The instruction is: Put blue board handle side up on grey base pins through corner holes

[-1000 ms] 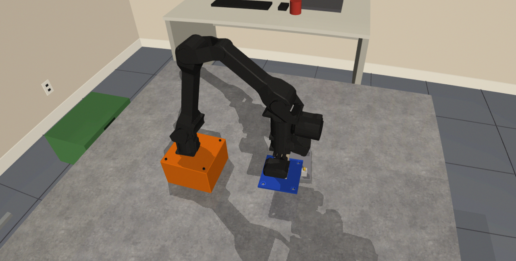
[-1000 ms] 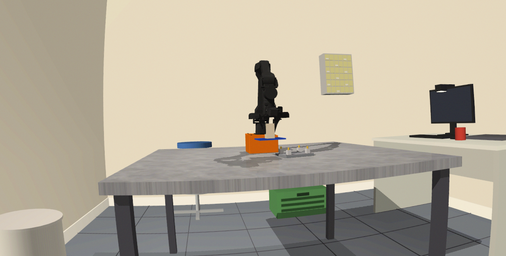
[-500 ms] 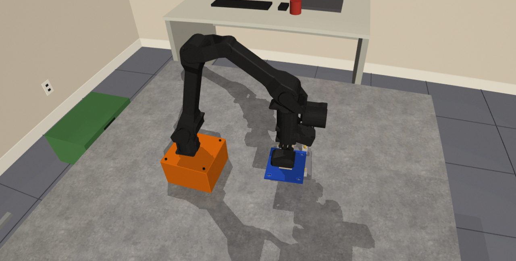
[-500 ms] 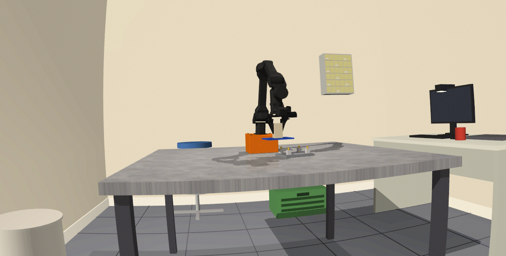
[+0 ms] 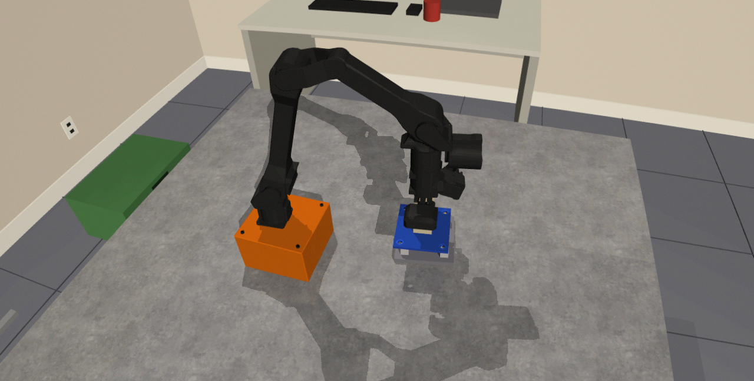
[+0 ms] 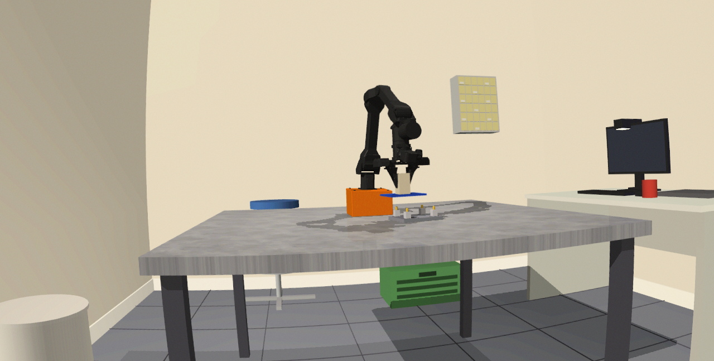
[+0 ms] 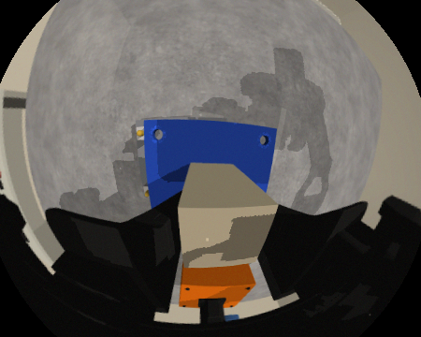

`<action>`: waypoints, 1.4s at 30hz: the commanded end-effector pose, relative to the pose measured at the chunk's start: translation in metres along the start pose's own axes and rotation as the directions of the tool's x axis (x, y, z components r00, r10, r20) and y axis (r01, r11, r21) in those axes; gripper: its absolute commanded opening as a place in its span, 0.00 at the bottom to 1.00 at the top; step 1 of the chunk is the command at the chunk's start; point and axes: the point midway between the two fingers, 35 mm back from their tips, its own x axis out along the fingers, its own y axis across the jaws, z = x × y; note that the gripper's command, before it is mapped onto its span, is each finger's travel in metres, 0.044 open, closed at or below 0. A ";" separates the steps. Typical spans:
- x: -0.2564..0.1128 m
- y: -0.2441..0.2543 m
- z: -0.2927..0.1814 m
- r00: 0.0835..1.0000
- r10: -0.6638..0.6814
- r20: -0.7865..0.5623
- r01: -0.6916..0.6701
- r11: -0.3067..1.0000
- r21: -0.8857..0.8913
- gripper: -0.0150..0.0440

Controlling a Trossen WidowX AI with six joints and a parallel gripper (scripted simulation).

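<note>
Pinching the beige square handle, the black claw holds the blue board handle side up above the grey base. Air separates it from the four posts; in the wrist view, two gold pins show beyond one board edge, outside the corner holes.

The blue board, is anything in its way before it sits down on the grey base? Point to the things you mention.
Nothing visible blocks it. The pincer (image 5: 420,218) (image 6: 403,179) (image 7: 213,195) grips the handle (image 6: 403,183) (image 7: 226,234), and the blue board (image 5: 422,241) (image 6: 394,195) (image 7: 210,145) hangs above the grey base (image 5: 422,257) (image 6: 414,218). Only a gap shows between, though the board hides part of the base from above.
</note>
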 end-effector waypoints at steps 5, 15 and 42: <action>-0.002 0.019 0.004 1.000 -0.002 0.005 0.002 1.000 -0.016 0.25; -0.002 0.041 0.004 1.000 0.000 0.004 0.000 0.999 -0.036 0.25; 0.014 0.042 0.004 1.000 0.004 -0.001 -0.004 0.999 -0.034 0.25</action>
